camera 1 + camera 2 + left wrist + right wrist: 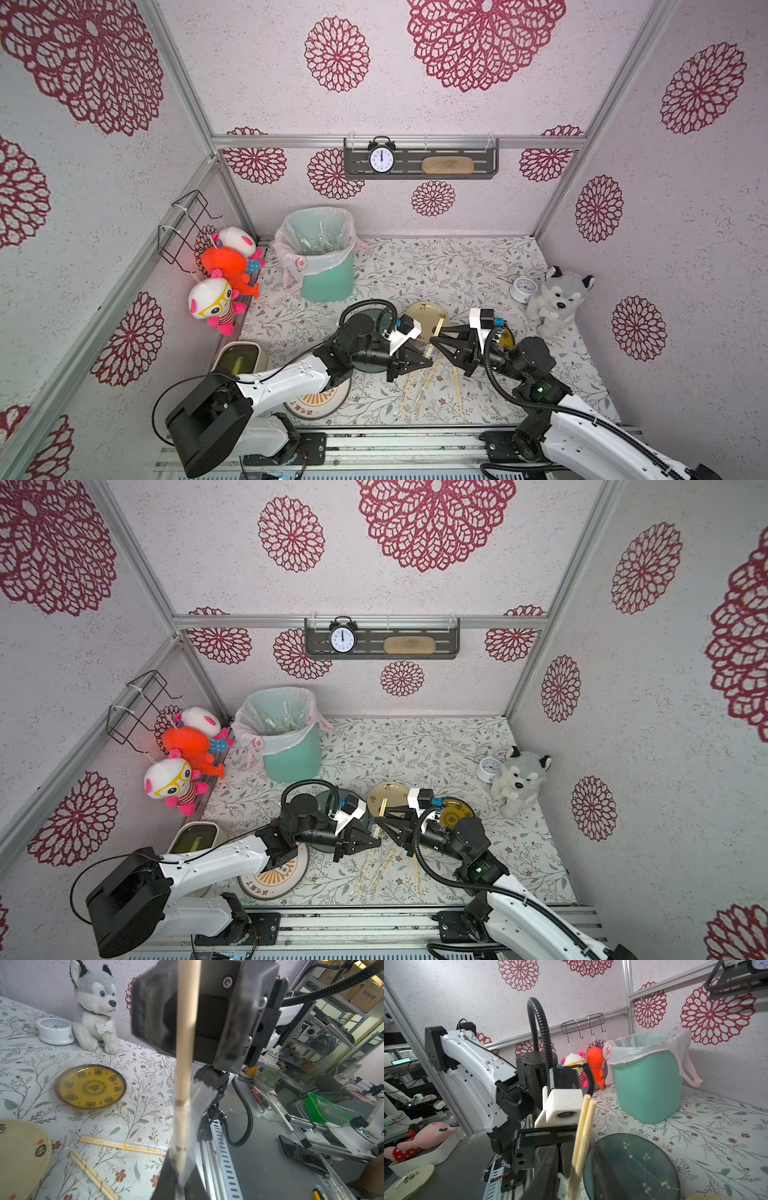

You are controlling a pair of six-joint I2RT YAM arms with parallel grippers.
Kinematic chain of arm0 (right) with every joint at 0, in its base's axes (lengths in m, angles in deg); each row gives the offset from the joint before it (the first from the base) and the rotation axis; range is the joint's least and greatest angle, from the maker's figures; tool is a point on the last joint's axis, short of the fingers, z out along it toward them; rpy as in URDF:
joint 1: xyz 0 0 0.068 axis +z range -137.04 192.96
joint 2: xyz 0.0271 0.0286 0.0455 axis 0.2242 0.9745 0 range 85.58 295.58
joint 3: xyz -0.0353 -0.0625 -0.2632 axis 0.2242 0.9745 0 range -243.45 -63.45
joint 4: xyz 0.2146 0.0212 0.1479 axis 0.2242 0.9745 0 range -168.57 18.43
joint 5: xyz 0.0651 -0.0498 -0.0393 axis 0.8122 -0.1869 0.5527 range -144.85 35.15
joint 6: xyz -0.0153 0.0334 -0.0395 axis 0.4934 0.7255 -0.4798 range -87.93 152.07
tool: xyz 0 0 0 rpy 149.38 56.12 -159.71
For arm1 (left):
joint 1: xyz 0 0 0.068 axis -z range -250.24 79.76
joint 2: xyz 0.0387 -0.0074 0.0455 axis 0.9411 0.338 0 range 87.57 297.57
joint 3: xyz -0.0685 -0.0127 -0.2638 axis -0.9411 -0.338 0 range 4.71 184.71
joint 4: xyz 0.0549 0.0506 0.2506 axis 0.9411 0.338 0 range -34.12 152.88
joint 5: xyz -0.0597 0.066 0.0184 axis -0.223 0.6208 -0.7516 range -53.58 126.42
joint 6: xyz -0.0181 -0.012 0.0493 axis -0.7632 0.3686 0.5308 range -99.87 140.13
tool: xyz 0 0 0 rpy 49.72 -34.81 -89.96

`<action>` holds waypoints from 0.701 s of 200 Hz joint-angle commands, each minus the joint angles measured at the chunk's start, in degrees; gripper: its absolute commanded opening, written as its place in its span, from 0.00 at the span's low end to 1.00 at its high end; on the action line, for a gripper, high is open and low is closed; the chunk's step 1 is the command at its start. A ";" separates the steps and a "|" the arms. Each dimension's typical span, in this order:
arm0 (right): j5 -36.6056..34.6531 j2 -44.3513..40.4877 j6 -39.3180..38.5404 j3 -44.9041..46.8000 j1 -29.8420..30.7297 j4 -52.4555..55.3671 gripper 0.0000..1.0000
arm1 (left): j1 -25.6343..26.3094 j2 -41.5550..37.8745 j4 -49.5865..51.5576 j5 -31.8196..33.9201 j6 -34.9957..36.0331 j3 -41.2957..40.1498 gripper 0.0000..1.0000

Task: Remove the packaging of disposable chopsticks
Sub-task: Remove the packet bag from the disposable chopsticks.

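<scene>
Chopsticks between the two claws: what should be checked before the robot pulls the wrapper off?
1. Grip of the left claw on the plastic sleeve: ok, shut on its end.
2. Grip of the right claw on the chopstick pair: cannot tell; its jaws stand around the wood.
3. Bare wood pokes out of the sleeve for gripping: ok.
4. Left claw pinches only sleeve, not wood: cannot tell.
5. The green bin is open for the sleeve: ok.

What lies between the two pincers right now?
One pair of chopsticks runs between the left pincer and the right pincer, seen in both top views.
</scene>
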 commanded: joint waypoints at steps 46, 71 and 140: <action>1.07 -0.30 -0.54 -1.57 -0.31 -1.21 0.00 | 0.27 0.10 2.71 -0.77 2.72 0.63 0.00; 0.08 -1.33 -1.37 -1.16 -0.31 -0.24 0.00 | 0.27 0.06 4.15 0.33 3.22 0.46 0.00; -0.42 -2.11 -1.55 -1.82 -0.66 0.08 0.00 | 0.09 0.41 6.37 3.07 4.32 -0.28 0.55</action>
